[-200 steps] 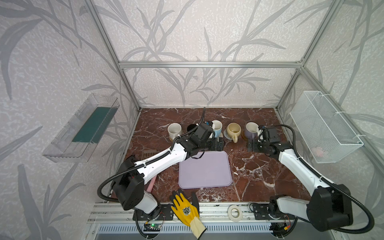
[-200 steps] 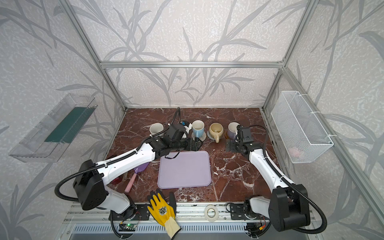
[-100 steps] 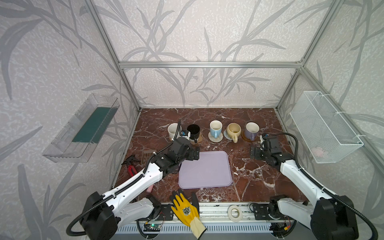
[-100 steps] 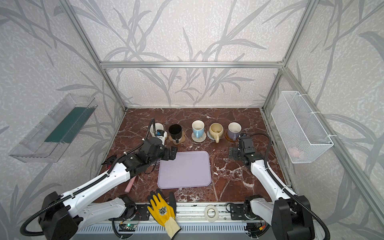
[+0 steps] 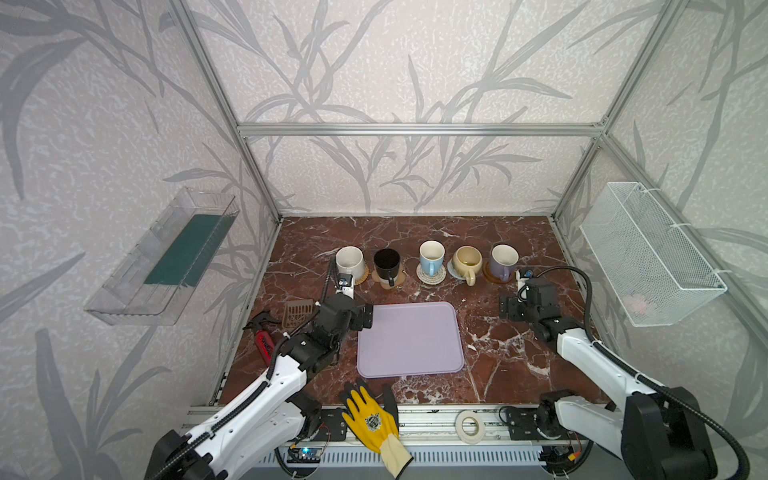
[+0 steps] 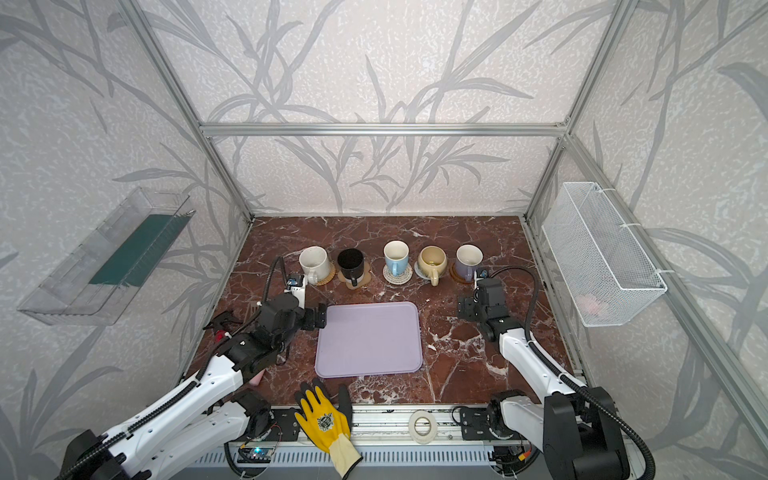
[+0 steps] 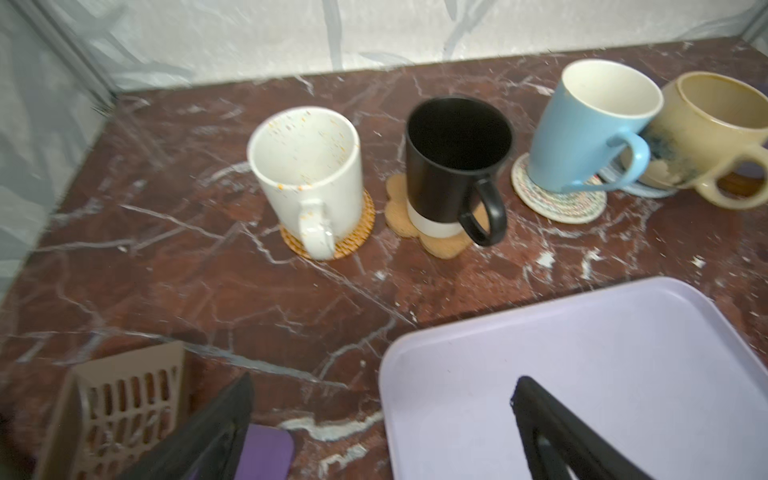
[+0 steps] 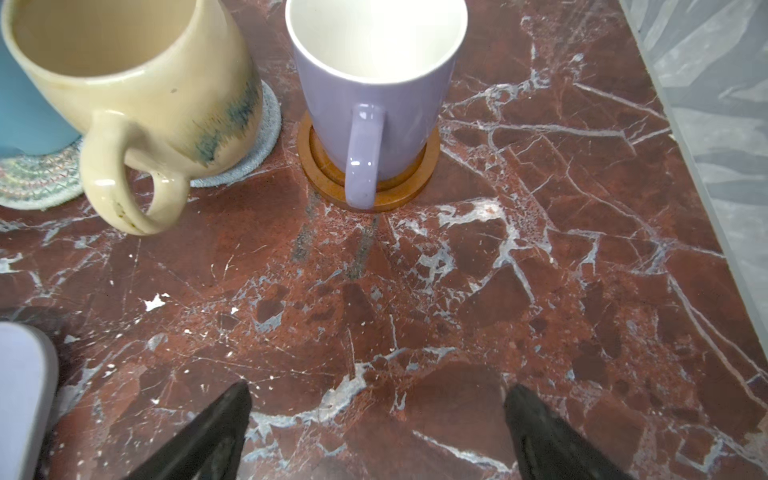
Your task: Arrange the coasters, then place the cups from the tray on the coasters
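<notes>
Left end effector [image 7: 384,379] and right end effector [image 8: 378,386] both gape empty, the lavender handled mug [image 8: 399,108] sitting dead ahead of the right.

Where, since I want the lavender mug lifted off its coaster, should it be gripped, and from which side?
Probably its handle, from the front: the lavender mug stands upright on the brown coaster, handle pointing at the front edge over bare table, while the cream-yellow mug crowds one side.

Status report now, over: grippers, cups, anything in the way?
Left gripper, right gripper open, holding nothing. Five cups upright, each on its coaster; tray bare. Brown slotted tool left of tray, apart from cups.
</notes>
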Tool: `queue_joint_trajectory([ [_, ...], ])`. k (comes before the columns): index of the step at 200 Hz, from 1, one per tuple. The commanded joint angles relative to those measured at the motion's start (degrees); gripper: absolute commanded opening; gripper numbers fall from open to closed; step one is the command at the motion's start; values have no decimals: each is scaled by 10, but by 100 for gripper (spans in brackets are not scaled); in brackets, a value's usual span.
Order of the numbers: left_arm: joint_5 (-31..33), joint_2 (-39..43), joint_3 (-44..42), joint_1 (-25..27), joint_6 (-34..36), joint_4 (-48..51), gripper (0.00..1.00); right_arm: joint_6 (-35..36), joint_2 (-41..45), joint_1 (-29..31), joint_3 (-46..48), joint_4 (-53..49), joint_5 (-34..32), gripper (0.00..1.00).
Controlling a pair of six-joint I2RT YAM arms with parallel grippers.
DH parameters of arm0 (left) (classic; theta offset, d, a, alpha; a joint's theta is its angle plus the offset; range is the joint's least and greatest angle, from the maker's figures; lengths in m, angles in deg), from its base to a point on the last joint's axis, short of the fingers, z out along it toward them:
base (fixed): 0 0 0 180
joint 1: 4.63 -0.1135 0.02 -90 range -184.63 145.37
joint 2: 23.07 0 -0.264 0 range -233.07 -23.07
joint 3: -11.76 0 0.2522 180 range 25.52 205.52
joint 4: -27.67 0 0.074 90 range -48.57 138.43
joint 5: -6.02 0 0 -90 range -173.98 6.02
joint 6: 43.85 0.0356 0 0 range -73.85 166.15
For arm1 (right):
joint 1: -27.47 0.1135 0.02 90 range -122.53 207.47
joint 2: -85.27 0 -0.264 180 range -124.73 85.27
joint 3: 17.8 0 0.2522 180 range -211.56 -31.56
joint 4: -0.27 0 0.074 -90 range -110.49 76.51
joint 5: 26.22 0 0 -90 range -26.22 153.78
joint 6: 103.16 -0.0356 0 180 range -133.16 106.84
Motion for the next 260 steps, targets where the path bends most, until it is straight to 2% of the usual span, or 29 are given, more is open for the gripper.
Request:
queue_joint_trajectory([
  [1,97,5,-30,-5,74,-85,99,31,3,1,29,126,-15,95],
  [31,145,-34,-77,-28,127,-206,99,47,-20,1,48,196,-26,95],
  [65,80,-95,-98,-95,150,-313,99,59,-51,0,66,290,-41,95],
  [97,8,-148,-130,-174,109,-400,99,81,-72,-5,71,340,-40,95],
  [114,-2,-198,-146,-190,117,-482,99,77,-86,-9,73,371,-31,95],
  [130,-19,-220,-130,-202,122,-478,99,74,-106,-16,72,403,-28,95],
  [162,-94,-290,-122,-252,133,-579,99,65,-141,-29,33,377,-18,95],
  [184,-129,-317,-94,-274,138,-552,99,49,-170,-36,39,417,-4,95],
  [209,-136,-359,-93,-283,138,-601,99,46,-212,-37,53,495,1,95],
  [226,-139,-386,-92,-297,122,-622,99,52,-226,-37,41,483,12,95],
  [242,-174,-428,-86,-322,108,-660,99,55,-227,-36,40,480,18,95],
  [260,-192,-399,-59,-338,90,-553,99,56,-232,-36,45,494,17,95],
])
